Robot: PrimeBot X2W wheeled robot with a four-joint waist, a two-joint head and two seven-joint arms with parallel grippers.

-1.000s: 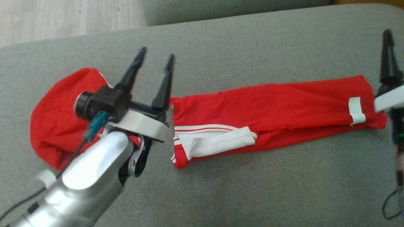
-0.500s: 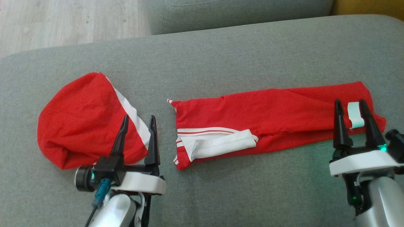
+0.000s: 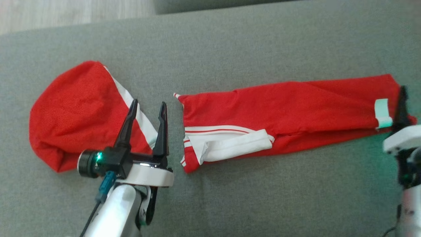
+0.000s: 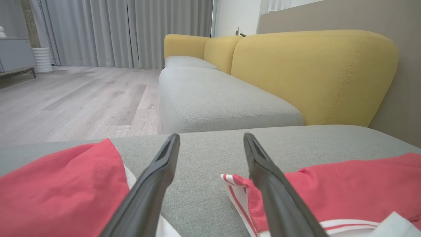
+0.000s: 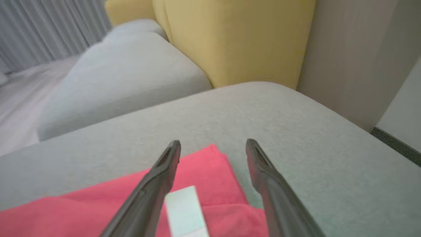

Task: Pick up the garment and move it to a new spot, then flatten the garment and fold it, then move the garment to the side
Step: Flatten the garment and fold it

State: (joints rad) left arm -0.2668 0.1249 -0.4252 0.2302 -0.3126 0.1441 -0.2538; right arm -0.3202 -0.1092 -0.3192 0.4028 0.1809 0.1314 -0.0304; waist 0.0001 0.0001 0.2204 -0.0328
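Observation:
A red garment [image 3: 289,108] with white trim lies as a long folded strip across the grey cushion [image 3: 230,49], a pale label [image 3: 381,112] near its right end. A second red piece [image 3: 75,115] with a white stripe sits bunched at the left. My left gripper [image 3: 148,103] stands open over the gap between the two, empty; in the left wrist view its tips [image 4: 211,138] straddle bare cushion, with the bunched piece [image 4: 62,187] left and the strip's corner [image 4: 345,187] right. My right gripper [image 3: 402,108] is at the strip's right end, open [image 5: 213,144] above the label [image 5: 184,207].
A second grey seat [image 4: 213,98] and yellow backrests [image 4: 312,72] lie beyond the cushion's far edge. Wooden floor [image 3: 65,13] runs along the far left. A wall [image 5: 345,49] stands close to the cushion's right end.
The head camera has shifted. My left gripper has drawn back toward me from over the bare cushion beyond the gap, down to the gap beside the bunched piece. The right gripper has come to the strip's right end. Both stay open.

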